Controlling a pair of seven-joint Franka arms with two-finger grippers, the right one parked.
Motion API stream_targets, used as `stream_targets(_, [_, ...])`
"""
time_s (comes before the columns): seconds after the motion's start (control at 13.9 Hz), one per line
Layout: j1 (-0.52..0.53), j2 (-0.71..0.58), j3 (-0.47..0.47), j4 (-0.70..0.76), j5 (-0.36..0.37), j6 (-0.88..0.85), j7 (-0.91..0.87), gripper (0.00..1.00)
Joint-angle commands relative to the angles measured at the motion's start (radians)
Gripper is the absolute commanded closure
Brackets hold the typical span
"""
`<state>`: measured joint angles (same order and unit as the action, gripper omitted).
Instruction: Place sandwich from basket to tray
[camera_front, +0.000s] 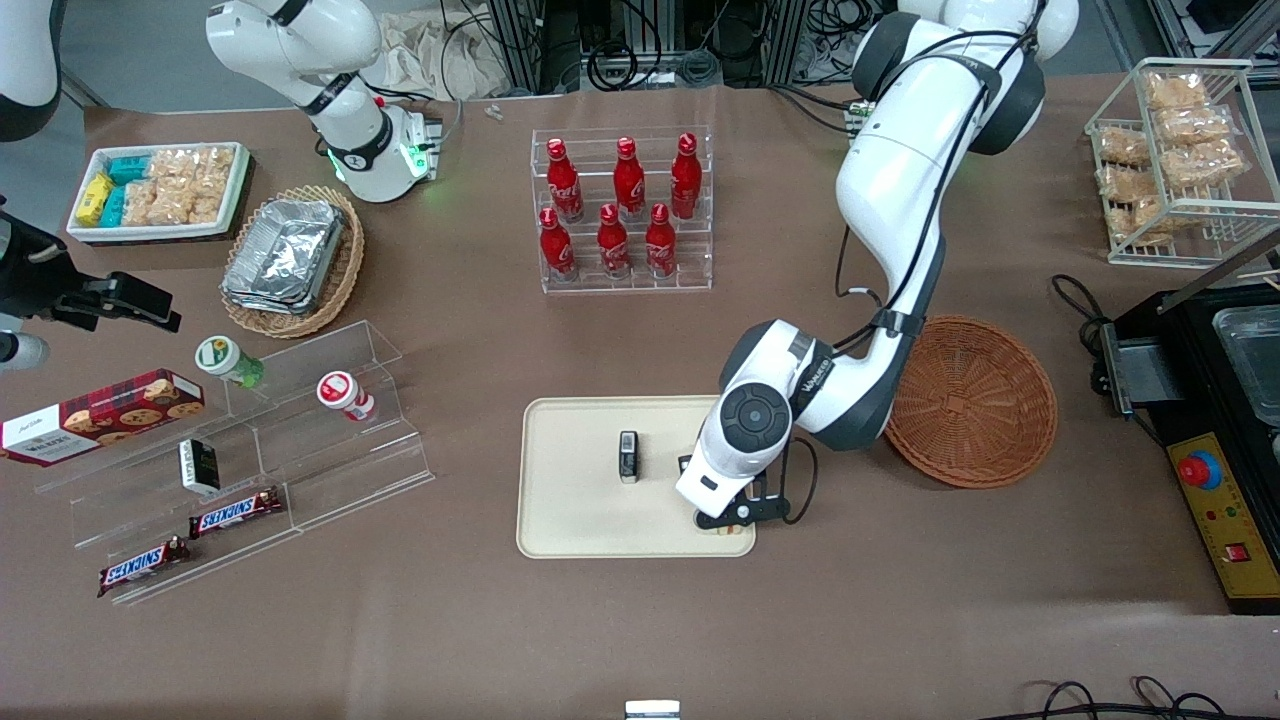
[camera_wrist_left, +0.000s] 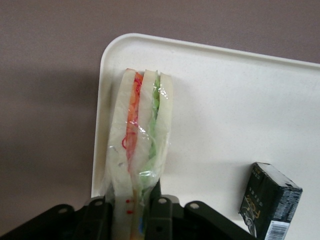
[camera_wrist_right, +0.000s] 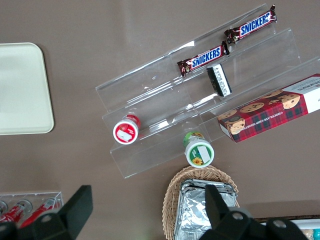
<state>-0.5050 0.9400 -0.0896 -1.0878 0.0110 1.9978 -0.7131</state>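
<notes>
Brown surface (camera_front: 620, 640) spread across the whole front view, carrying everything. White working arm (camera_front: 900, 200) reaching down from the upper right of the frame to the centre.

Cream tray (camera_front: 580, 520) at lower centre of the front view, holding a small dark box (camera_front: 628, 456) upright near its middle and the sandwich (camera_wrist_left: 140, 150) along one edge by a rounded corner. Round reddish-brown basket (camera_front: 975, 400) at right of centre, just beside the arm's wrist, with only bare weave showing. Paler wicker basket (camera_front: 340, 270) at upper left, holding stacked foil trays (camera_front: 283, 252). White tray (camera_front: 235, 195) of snack packets in the upper-left corner. Clear rack (camera_front: 620, 280) at top centre with six red bottles (camera_front: 628, 178) in two rows. Wire basket (camera_front: 1200, 215) at upper right, filled with bagged snacks.

Tool (camera_front: 728, 522) low over the tray's corner nearest the reddish basket, clamped on the sandwich's narrow end, fingers (camera_wrist_left: 161, 210) pressed against the wrap on both sides.

Sandwich almost wholly hidden under the wrist in the front view; only a pale sliver visible at the tray rim. Whether it rests on the tray or hangs just above it, not discernible. Lower end of the sandwich cut off in the wrist view.
</notes>
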Motion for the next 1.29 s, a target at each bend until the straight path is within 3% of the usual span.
stream_targets(0.0, [-0.007,0.016,0.005,0.034,0.014,-0.020,-0.019,0.09])
stream_targets(0.07, [-0.007,0.014,0.005,0.034,0.014,-0.020,-0.017,0.00])
stream_targets(0.43, [0.008,-0.048,0.011,0.034,0.017,-0.036,-0.019,0.00])
stream_targets(0.72, [0.022,-0.202,0.100,0.034,0.017,-0.221,-0.013,0.00])
stream_targets(0.86, [0.077,-0.278,0.113,0.023,0.018,-0.333,0.003,0.00])
stream_targets(1.01, [0.126,-0.407,0.114,-0.128,0.018,-0.332,0.094,0.00])
stream_targets(1.22, [0.233,-0.651,0.113,-0.485,0.004,-0.121,0.295,0.00])
